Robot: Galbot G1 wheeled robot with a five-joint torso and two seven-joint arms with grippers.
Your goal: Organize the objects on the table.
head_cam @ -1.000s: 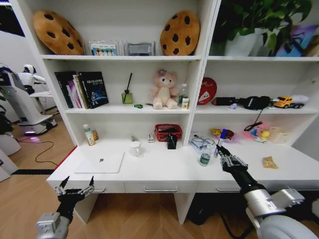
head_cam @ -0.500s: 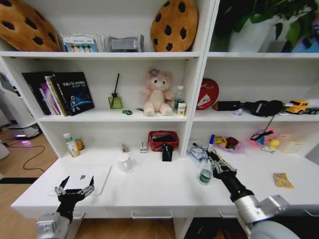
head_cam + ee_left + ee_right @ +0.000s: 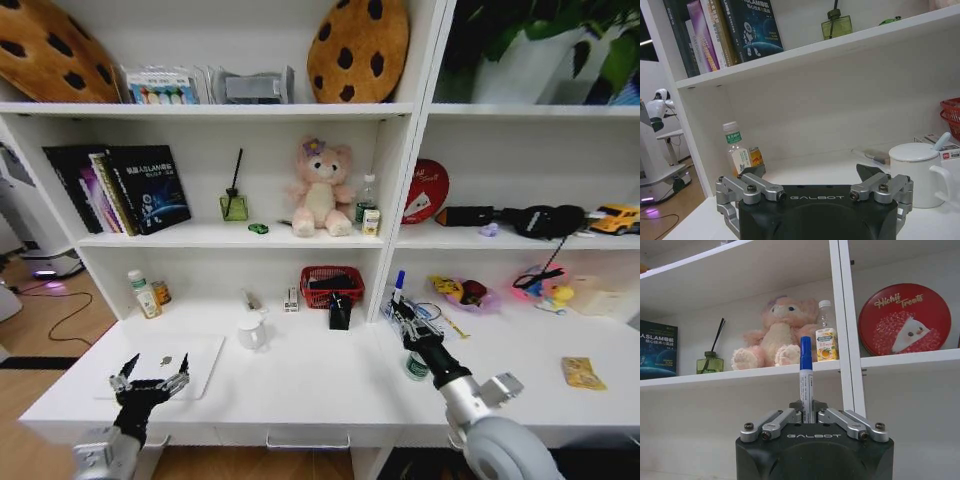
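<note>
1. The right gripper (image 3: 402, 316) stood over the middle of the table (image 3: 320, 385), jaws clamped on an upright blue-capped marker (image 3: 806, 380).
2. The left gripper (image 3: 148, 381) hovered spread wide at the table's left front corner, beside the laptop (image 3: 190, 360).
3. A small bottle (image 3: 416, 366) stood by the right arm.

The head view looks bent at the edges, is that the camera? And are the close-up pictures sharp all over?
Head view: wide-angle bending, the shelf uprights lean and the table edge curves. Right wrist view: the right gripper and its blue-capped marker are sharp, the teddy bear slightly soft. Left wrist view: the left gripper is crisp, without bright glare on the white mug.
</note>
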